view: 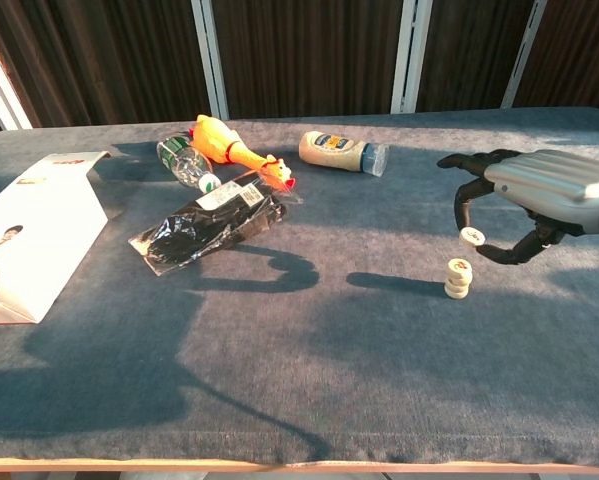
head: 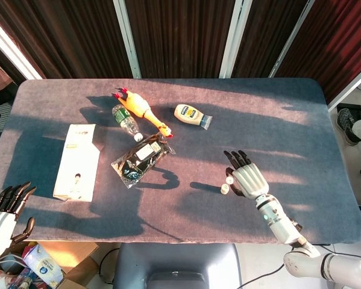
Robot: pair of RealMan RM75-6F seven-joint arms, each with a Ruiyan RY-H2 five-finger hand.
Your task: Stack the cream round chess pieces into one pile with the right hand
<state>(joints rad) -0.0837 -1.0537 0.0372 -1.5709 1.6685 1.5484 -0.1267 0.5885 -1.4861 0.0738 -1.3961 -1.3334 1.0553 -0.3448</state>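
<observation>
The right hand (view: pixel 539 200) pinches one cream piece (view: pixel 470 236) above a three-piece stack (view: pixel 458 278); left hand (head: pixel 5 211) idle, fingers apart.

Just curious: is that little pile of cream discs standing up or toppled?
Standing. The pile sits upright on the table, discs stacked flat, while the right robot hand holds another piece above.

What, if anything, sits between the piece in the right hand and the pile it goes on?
Nothing visible. The right hand holds a cream piece lifted off the table, up and slightly right of the pile in the chest view. Only bare cloth lies around the pile; the mayonnaise bottle lies well away.
</observation>
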